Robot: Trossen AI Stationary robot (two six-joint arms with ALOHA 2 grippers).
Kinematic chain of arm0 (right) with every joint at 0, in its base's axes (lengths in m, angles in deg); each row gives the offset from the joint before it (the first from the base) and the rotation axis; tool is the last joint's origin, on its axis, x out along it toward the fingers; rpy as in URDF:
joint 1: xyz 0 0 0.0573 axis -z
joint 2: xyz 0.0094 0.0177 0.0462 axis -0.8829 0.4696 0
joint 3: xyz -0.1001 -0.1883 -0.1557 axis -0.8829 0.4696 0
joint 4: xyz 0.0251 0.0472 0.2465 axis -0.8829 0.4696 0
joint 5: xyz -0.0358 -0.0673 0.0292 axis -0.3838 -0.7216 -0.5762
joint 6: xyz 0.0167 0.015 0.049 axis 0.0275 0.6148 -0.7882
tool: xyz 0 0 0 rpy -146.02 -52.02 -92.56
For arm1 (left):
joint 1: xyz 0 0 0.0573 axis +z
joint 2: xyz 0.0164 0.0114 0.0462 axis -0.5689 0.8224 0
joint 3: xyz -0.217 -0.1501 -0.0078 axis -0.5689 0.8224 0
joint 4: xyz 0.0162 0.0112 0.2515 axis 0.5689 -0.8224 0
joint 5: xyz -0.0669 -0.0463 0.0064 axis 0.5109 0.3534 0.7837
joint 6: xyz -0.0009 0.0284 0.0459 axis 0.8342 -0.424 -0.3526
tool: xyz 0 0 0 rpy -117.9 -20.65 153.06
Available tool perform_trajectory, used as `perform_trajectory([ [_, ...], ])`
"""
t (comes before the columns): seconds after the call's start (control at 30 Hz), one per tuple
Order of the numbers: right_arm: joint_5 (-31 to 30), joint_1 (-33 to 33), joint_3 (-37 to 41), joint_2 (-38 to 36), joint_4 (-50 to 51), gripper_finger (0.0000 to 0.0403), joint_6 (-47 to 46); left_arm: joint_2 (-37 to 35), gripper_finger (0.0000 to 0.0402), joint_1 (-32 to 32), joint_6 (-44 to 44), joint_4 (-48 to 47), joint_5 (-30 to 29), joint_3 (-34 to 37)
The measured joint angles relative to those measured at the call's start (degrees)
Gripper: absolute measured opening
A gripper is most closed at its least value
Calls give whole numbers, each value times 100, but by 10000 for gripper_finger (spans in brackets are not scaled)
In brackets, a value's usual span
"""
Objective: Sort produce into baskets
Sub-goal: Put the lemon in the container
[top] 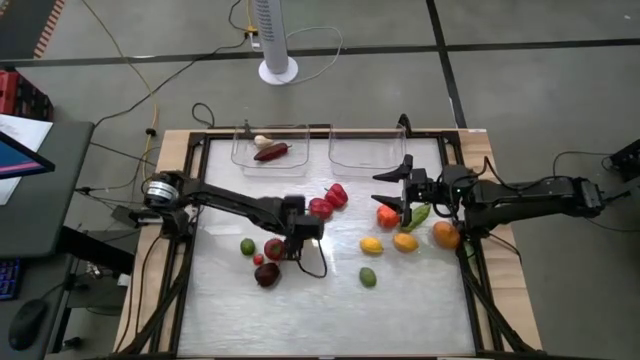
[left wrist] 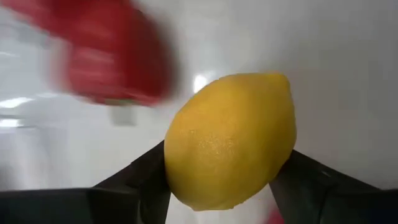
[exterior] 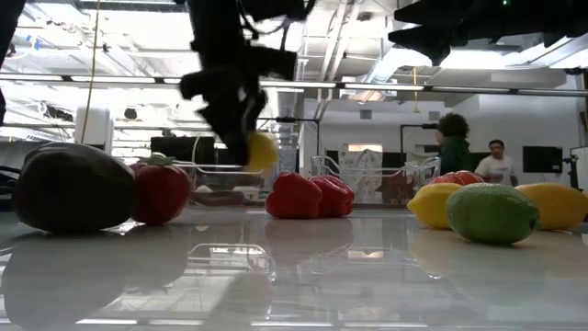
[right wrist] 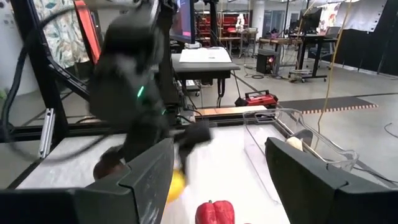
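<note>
Two arms extended: left gripper (left wrist: 227, 186) clamps lemon (left wrist: 230, 140); right gripper (right wrist: 214, 180) spread.

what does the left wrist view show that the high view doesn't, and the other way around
Only the left wrist view shows what the left gripper carries: a yellow lemon clamped between its two dark fingers, lifted above the white table.

Only the high view shows the layout: two clear bins at the far edge, the left one holding a dark red vegetable, the right bin apparently bare, the right gripper open near it, and loose produce scattered mid-table.

Both show the left gripper over the table with a red vegetable close by.
</note>
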Motion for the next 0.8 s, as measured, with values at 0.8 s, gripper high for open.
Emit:
perform_trajectory([
  [0.8, -1, 66, 0, 0, -160, 281, 46, -830, 220, 2577, -736, 2957, 371, 31],
])
